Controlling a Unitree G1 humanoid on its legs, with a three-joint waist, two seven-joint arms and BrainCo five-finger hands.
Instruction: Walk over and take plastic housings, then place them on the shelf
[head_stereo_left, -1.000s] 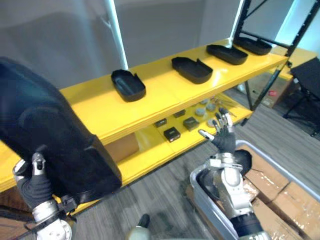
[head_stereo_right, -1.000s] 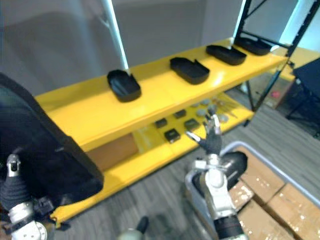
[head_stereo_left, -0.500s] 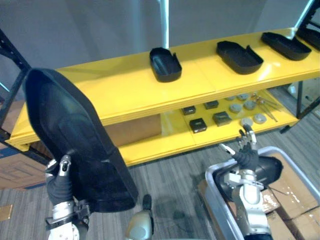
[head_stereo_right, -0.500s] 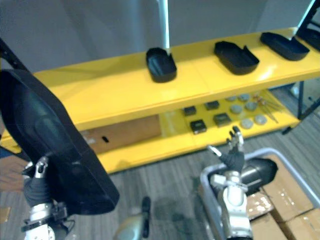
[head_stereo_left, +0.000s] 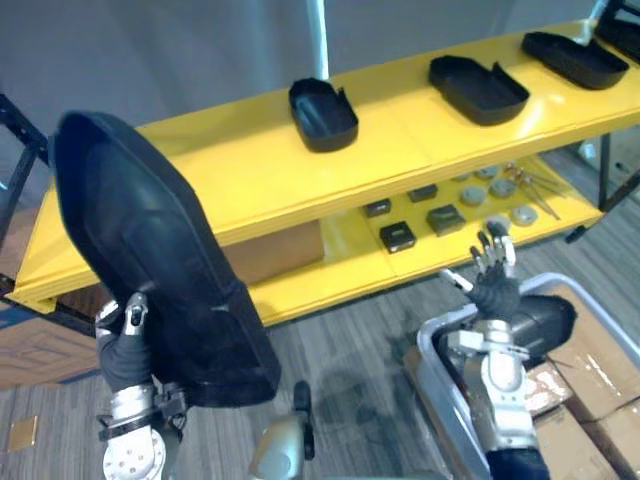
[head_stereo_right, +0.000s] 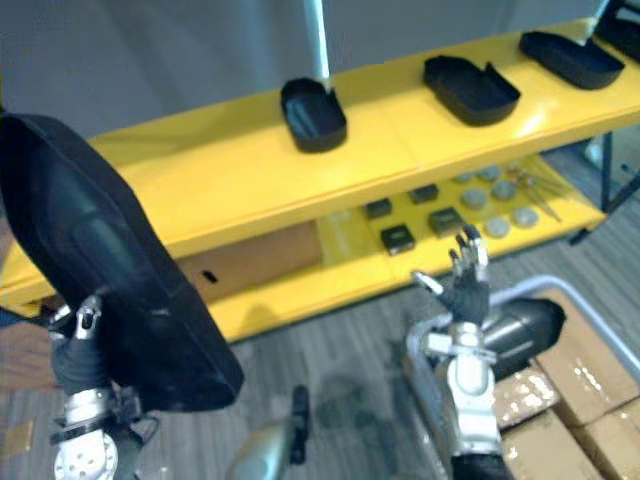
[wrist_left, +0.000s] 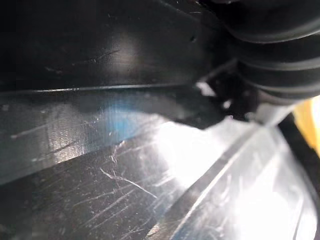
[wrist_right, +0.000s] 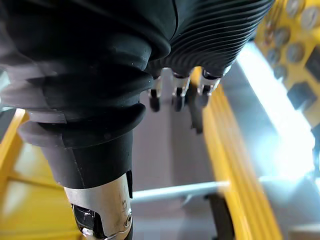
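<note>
I hold a large black plastic housing (head_stereo_left: 150, 250) upright at the lower left. My left hand (head_stereo_left: 122, 345) grips its lower edge, with the thumb laid on its front. The housing's scratched glossy surface (wrist_left: 100, 165) shows up close in the left wrist view. My right hand (head_stereo_left: 490, 285) is open, fingers (wrist_right: 175, 95) straight and pointing up, above a grey bin (head_stereo_left: 435, 345) that holds another black housing (head_stereo_left: 545, 322). Ahead, four more black housings (head_stereo_left: 322, 112) (head_stereo_left: 477, 88) (head_stereo_left: 575, 58) lie in a row on the yellow top shelf (head_stereo_left: 230, 170), whose left half is bare.
The lower yellow shelf (head_stereo_left: 340, 270) carries small black boxes (head_stereo_left: 398, 236) and grey discs (head_stereo_left: 520, 213). A cardboard box (head_stereo_left: 285, 250) stands under the top shelf. More cardboard boxes (head_stereo_left: 590, 380) lie in the bin at the lower right. A black rack post (head_stereo_left: 20, 135) stands at the far left.
The camera has swung so the shelf now lies squarely ahead. The held housing stays in my left hand, a little lower. My right hand stays open over the bin.
</note>
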